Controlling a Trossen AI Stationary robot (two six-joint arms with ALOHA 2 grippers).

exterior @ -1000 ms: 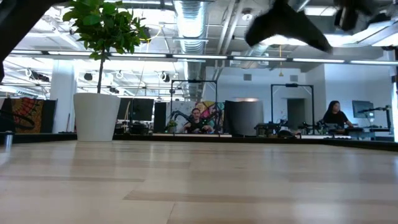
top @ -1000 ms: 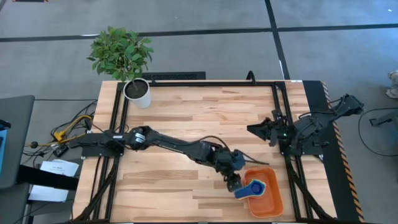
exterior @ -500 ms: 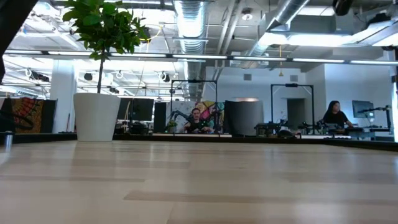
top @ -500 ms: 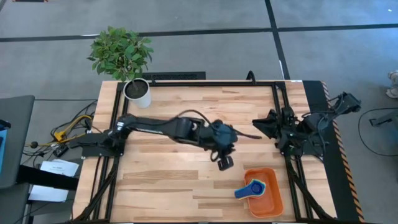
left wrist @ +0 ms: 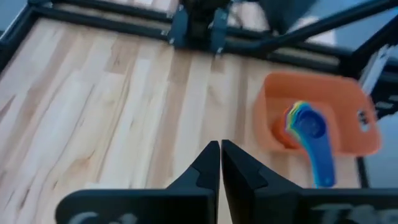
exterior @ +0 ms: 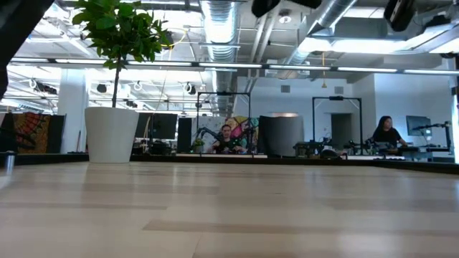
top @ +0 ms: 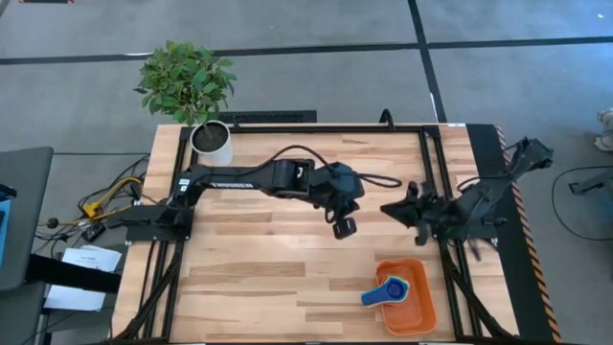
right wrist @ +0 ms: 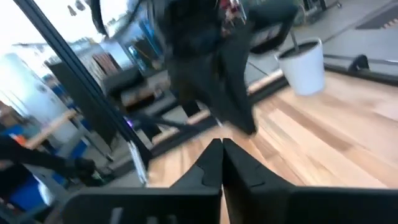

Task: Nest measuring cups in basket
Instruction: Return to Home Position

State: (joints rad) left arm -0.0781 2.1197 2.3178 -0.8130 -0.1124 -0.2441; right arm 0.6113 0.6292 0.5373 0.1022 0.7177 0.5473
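At the near right corner of the wooden table (top: 278,278) sits the orange basket (top: 419,311), its long axis running roughly near to far, with a black frame rail (top: 450,287) just beside its right side. The nested measuring cups (top: 391,287) lie inside, in the basket's left part. A blue cup is on top, and yellow, green and orange edges show beneath it in the left wrist view (left wrist: 303,126). The stack's long axis lies across the table: the blue handle points left and slightly toward the near edge, crossing over the basket's left rim.

Farther in, the left gripper (top: 343,228) hangs above the table's middle, well apart from the basket, its fingers pressed together on nothing. To its right, the right gripper (top: 393,207) points left from its base at the table's right side, its fingers likewise pressed together and empty.

At the far left corner stands a white plant pot (top: 213,142) holding a leafy plant (top: 187,79). Beyond the table, two seated people (exterior: 227,137) show in the room.
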